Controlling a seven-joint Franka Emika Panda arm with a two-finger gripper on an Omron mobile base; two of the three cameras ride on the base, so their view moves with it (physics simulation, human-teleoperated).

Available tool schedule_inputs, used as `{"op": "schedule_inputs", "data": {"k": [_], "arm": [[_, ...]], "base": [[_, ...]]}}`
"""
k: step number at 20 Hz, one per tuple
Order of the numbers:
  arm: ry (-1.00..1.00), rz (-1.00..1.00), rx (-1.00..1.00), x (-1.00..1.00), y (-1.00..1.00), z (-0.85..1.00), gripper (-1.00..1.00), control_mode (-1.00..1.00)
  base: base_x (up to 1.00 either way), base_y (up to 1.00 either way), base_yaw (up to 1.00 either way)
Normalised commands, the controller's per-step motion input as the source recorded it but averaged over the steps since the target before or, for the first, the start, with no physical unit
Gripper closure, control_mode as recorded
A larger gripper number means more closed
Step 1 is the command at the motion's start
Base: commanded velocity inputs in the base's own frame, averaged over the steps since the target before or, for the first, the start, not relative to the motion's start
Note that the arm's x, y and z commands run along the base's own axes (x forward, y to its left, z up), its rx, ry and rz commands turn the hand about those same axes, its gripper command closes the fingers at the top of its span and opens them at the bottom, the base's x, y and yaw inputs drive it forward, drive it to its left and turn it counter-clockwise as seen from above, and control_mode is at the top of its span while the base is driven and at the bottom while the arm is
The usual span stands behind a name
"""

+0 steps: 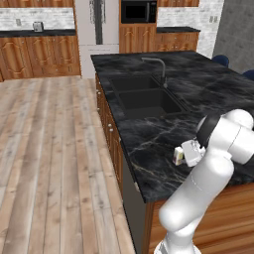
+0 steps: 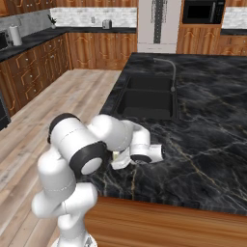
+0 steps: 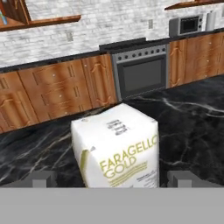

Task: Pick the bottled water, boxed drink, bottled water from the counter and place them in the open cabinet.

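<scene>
The boxed drink (image 3: 118, 148), a cream-white carton with gold lettering, stands upright on the black marble counter (image 3: 192, 127) close in front of the hand. My gripper (image 3: 113, 179) is open, and its two fingertips (image 3: 41, 179) flank the carton with a gap on each side. From the left base view the carton (image 1: 177, 156) sits near the counter's front edge, with the gripper (image 1: 189, 153) right beside it. In the right base view the arm covers most of the carton (image 2: 116, 155). A wooden cabinet shelf board (image 3: 48, 20) shows at the upper left, with a sliver of blue (image 3: 3, 17) at its edge.
A black sink basin (image 1: 146, 96) with a curved faucet (image 1: 158, 67) lies farther back on the counter (image 1: 198, 84). The gripper's gray body runs just below the carton. Wooden drawer fronts and an oven (image 3: 142, 74) line the far wall.
</scene>
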Motion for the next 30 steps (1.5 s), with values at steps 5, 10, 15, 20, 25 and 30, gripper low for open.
{"op": "schedule_inputs", "data": {"k": [5, 10, 15, 20, 25, 30], "arm": [[0.0, 0.0, 0.0, 0.01, 0.04, 0.0, -1.0, -1.0], [0.0, 0.0, 0.0, 0.0, 0.0, 0.0, 1.0, -1.0], [0.0, 0.0, 0.0, 0.0, 0.0, 0.0, 1.0, -1.0], [0.05, -0.04, 0.0, 0.0, 0.04, 0.33, 1.0, -1.0], [0.13, -0.22, -0.08, 0.29, 0.7, 0.49, 1.0, -1.0], [0.22, -0.29, -0.12, 0.5, 0.89, 0.52, 1.0, -1.0]], "base": [[0.0, 0.0, 0.0], [0.0, 0.0, 0.0], [0.0, 0.0, 0.0], [0.0, 0.0, 0.0], [0.0, 0.0, 0.0], [0.0, 0.0, 0.0]]}}
